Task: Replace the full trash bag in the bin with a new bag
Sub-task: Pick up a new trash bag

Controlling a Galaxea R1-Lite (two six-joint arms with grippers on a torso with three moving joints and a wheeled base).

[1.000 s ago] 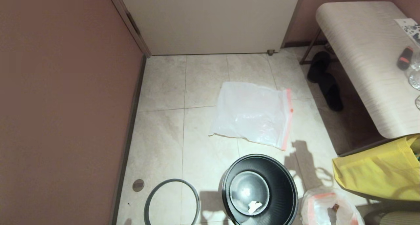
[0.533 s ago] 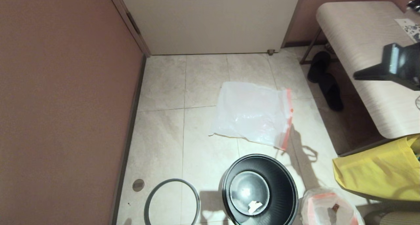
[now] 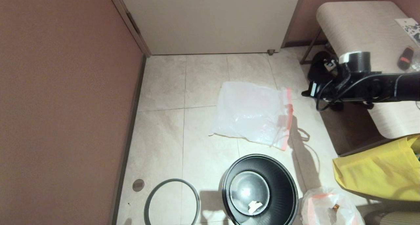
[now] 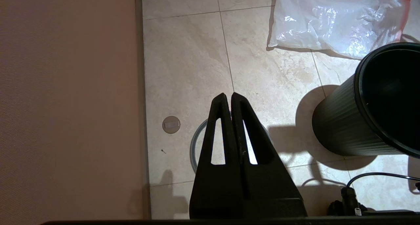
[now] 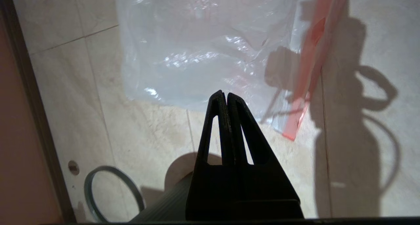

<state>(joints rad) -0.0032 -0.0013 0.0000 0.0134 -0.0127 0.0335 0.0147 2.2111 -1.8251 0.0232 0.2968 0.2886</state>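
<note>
The black bin [image 3: 286, 182] stands unlined on the floor tiles, with a white scrap [image 3: 254, 207] on its bottom. Its grey hoop [image 3: 172, 180] lies flat to its left. The new bag [image 3: 251, 112] lies spread out beyond the bin, pink hem to the right. The full trash bag [image 3: 328, 208] sits at the bin's right. My right arm [image 3: 361, 84] reaches in from the right, high over the floor beside that hem. My right gripper [image 5: 226, 93] is shut and empty above the new bag [image 5: 197, 48]. My left gripper [image 4: 228, 94] is shut and empty over the hoop [image 4: 196, 143].
A pale bench [image 3: 361, 31] stands at the right with a black slipper [image 3: 320, 59] under it. A yellow cloth tote [image 3: 377, 166] sits at the right by the full bag. A brown wall [image 3: 65, 103] runs along the left and a white door [image 3: 210, 21] closes the far side.
My right arm has swung into the head view from the right and now hangs beside the new bag's hem, its shadow falling on the bag. The left arm has not moved.
</note>
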